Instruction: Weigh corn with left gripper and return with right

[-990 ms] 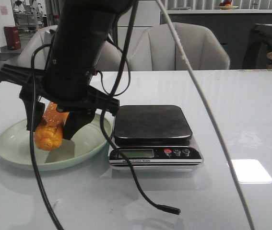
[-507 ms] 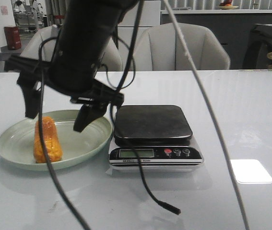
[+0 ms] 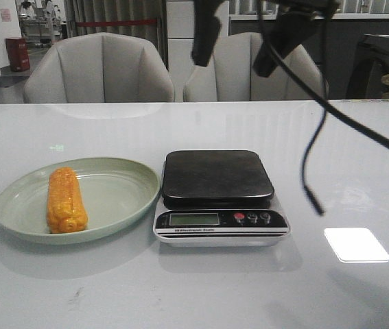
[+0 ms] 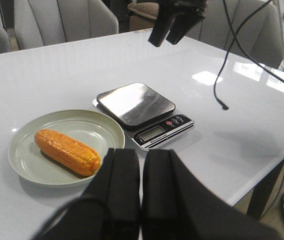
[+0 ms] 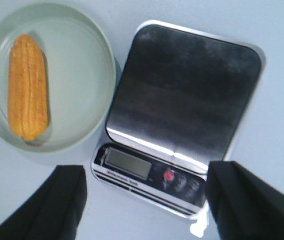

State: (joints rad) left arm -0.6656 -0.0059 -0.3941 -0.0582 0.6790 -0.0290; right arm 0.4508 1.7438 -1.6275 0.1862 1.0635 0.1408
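Observation:
The orange-yellow corn (image 3: 66, 200) lies on its side on the left part of a pale green plate (image 3: 115, 195); it also shows in the left wrist view (image 4: 67, 151) and the right wrist view (image 5: 27, 93). The scale (image 3: 216, 177) stands right of the plate with its dark platform bare. My right gripper (image 3: 230, 65) hangs high above the scale's far edge, open and empty, its fingers wide apart in the right wrist view (image 5: 143, 170). My left gripper (image 4: 142, 152) is shut and empty, well back from the plate and near the table's front; it is out of the front view.
A loose black cable (image 3: 314, 171) hangs from the right arm to the right of the scale. Two grey chairs (image 3: 98, 68) stand behind the table's far edge. The table's back right corner (image 4: 282, 145) shows in the left wrist view.
The right gripper let go of the corn onto the plate, then rose and moved right to above the scale. The corn now lies flat on the plate.

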